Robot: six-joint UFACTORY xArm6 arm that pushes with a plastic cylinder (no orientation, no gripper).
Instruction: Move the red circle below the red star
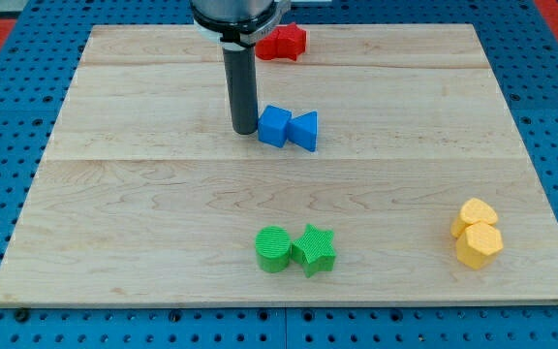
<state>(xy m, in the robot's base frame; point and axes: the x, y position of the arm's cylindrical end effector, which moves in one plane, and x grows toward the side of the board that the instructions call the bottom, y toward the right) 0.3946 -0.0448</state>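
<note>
My tip (244, 130) is planted on the wooden desk (143, 194), just to the view's left of the blue cube (274, 126), close enough that I cannot tell whether we touch. I carry no pincer, only this dark rod, so nothing is held. The blue cube sits against a blue triangular block (305, 131) on its right.

Up at the view's top, a red block (282, 43) peeks out from behind my arm; its jagged outline suggests the star, but part of it is hidden. The red circle shows in part, just left of the star.

Down near the view's bottom, a green cylinder (273, 249) touches a green star (314, 249). Far at the lower right, two yellow blocks (477, 233) huddle together, one just behind the other, well apart from everything else.
</note>
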